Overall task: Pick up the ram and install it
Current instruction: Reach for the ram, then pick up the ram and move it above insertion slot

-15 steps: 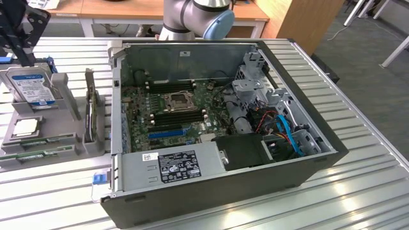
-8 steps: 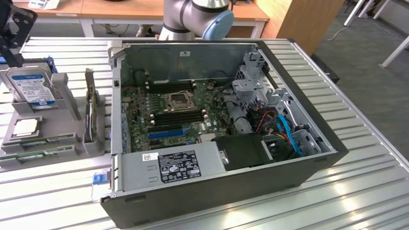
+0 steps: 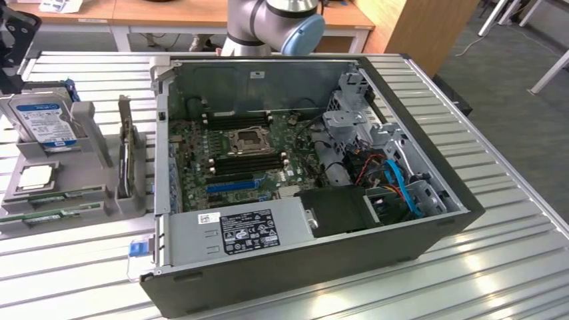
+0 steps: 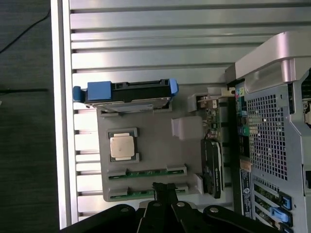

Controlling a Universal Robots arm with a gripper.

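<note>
At the exterior view's left, we are counting one gray tray [image 3: 78, 175] holding one hard drive [image 3: 44, 123], one processor chip [image 3: 36, 177], one upright card [image 3: 127, 157] and two ram sticks: the farther ram stick [image 3: 62, 197] and the nearer ram stick [image 3: 49, 215]. Rightward, one open computer case [image 3: 356, 267] is housing the motherboard [image 3: 294, 175]. In the wrist view, the gripper [image 4: 165, 188] is hovering by the sticks, fingers pressed together, gripping nothing.

On the slatted table [image 3: 507, 220] you have the parts holder [image 3: 84, 175] at the exterior view's left, the open computer case [image 3: 338, 267] just beside it on the right. In the holder the hard drive [image 3: 44, 123] stands at the back, the processor chip [image 3: 36, 177] lies before it, and two ram sticks [image 3: 58, 197] lie nearest the front. A card [image 3: 127, 160] stands on edge on the holder's case side.
</note>
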